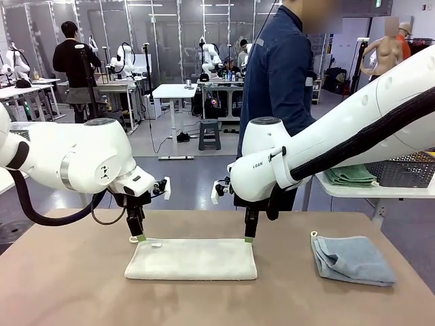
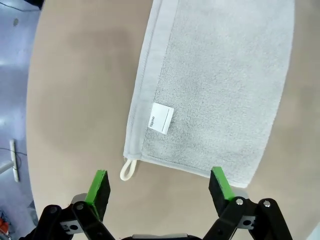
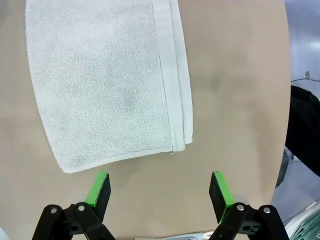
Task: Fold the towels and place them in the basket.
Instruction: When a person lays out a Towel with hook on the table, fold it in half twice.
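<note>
left arm (image 1: 81,159): white | cable (image 1: 41,221): black | left claw (image 2: 159,181): black, green pads (image 2: 99,186)

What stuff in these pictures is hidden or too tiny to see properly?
- Basket: in the front view, the right arm covers its top and the picture's edge cuts off its right end.
- Green cloths: in the front view, partly behind that arm.
- Label on the cream towel: in the front view, too small to read.

Lab w/ grey floor (image 1: 183,173), white desks (image 1: 173,90), stool (image 1: 209,134), glass partitions (image 1: 163,34) at back.
</note>
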